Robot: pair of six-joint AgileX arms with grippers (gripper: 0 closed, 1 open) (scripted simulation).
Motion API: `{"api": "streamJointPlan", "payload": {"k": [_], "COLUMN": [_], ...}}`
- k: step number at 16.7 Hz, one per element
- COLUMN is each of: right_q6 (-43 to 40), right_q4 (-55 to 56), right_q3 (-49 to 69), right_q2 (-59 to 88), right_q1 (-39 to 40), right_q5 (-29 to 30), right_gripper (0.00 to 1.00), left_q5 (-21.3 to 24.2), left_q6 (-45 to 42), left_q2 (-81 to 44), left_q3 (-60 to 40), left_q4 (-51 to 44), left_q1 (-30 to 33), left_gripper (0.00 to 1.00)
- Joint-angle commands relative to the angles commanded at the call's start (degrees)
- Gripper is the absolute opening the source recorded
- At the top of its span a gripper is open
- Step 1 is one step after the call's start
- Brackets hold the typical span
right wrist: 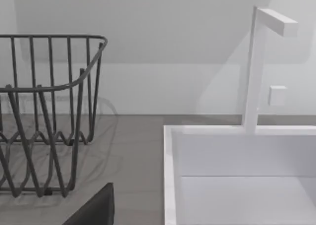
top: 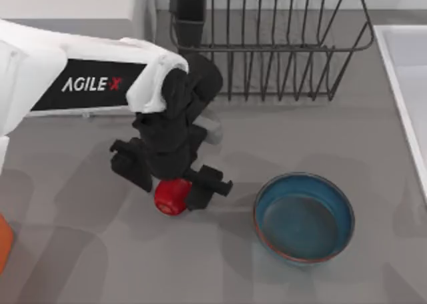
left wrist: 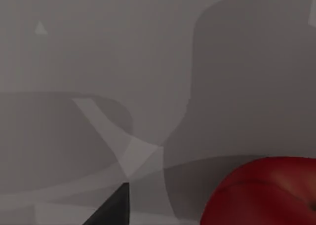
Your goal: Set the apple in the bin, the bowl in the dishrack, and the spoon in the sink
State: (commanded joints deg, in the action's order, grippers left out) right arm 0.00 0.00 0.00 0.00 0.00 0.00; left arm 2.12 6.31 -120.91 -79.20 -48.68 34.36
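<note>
Grey table (top: 80, 251): left jaws (top: 175, 187) straddle apple (top: 171, 197)

Apple (left wrist: 261, 193) perhaps half cut off

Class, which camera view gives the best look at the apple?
The top view: the whole apple sits between the left tool's fingers, beside the bowl. The left wrist view catches part of its red side.
</note>
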Motion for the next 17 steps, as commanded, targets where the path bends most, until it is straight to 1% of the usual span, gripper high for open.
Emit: {"api": "streamJointPlan", "payload": {"k": [6,7,14,15,17], "right_q6": [0.0,0.0,0.0,0.0,0.0], "right_q4": [0.0,0.0,0.0,0.0,0.0], "right_q3": [0.0,0.0,0.0,0.0,0.0], "right_q2": [0.0,0.0,0.0,0.0,0.0], "right_q1": [0.0,0.0,0.0,0.0,0.0], "right_q5": [0.0,0.0,0.0,0.0,0.0], "right_gripper": [1.00,1.00,1.00,1.00,1.00], "left_q5": [0.0,0.0,0.0,-1.1,-1.1], "left_q6": [0.0,0.0,0.0,-0.6,-0.6], "left_q2": [0.0,0.0,0.0,0.7,0.9], "left_q3": [0.0,0.0,0.0,-0.1,-1.0], "left_q4": [0.0,0.0,0.0,-0.3,-1.3], "left_q1": [0.0,0.0,0.0,-0.3,-0.2], "left_gripper": [0.02,0.00,0.00,0.00,0.00]}}
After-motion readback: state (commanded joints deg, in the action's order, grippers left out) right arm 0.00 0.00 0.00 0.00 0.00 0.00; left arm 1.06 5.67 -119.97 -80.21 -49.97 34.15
